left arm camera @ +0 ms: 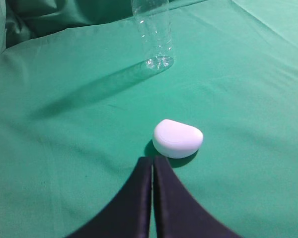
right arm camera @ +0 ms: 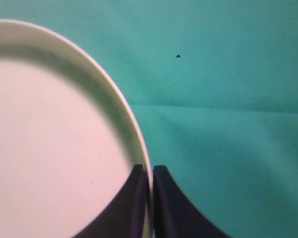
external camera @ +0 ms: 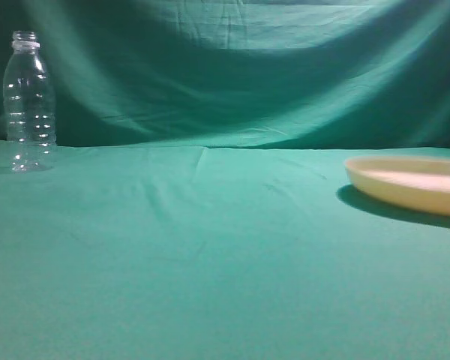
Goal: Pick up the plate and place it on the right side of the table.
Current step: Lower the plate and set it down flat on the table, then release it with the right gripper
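Observation:
The cream-yellow plate [external camera: 409, 182] is at the right edge of the exterior view, tilted, low over the teal table [external camera: 210, 247] with a shadow under it. In the right wrist view the plate [right arm camera: 49, 144] fills the left half. My right gripper [right arm camera: 149, 171] is shut on the plate's rim, one finger inside and one outside. My left gripper [left arm camera: 153, 161] is shut and empty, just short of a small white rounded object [left arm camera: 177, 138]. Neither gripper shows in the exterior view.
A clear plastic bottle [external camera: 29, 103] stands upright at the far left of the table; its lower part shows in the left wrist view [left arm camera: 154, 34]. A green curtain [external camera: 232, 67] hangs behind the table.

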You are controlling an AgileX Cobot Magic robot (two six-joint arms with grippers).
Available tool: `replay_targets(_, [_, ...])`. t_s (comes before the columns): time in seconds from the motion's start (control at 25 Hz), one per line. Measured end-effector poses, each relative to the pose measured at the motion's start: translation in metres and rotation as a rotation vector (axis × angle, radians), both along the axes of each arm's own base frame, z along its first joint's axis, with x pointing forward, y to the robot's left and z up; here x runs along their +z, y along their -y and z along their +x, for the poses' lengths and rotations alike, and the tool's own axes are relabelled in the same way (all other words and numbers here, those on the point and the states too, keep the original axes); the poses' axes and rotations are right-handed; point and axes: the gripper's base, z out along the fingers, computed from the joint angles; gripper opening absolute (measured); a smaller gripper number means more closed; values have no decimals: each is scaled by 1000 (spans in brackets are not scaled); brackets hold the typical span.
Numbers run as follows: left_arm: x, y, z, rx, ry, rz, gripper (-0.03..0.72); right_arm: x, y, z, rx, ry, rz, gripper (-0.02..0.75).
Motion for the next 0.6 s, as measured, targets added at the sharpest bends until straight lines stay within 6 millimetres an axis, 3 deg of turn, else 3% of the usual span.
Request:
replay_targets(0.08, [0, 0, 0, 0, 0, 0, 0, -10, -1, 5, 9, -10, 3, 48])
replay_targets(0.2, [0, 0, 0, 0, 0, 0, 0, -26, -2, 8, 11, -54, 1, 190])
replay_targets(0.36, [0, 0, 0, 0, 0, 0, 0, -32, -1, 8, 8, -84, -4, 441])
replay_targets(0.48, [0, 0, 0, 0, 0, 0, 0, -19, 1, 6, -31, -96, -7, 547])
replay_targets(0.6, [0, 0, 0, 0, 0, 0, 0, 7, 4, 3, -110, -114, -5, 531])
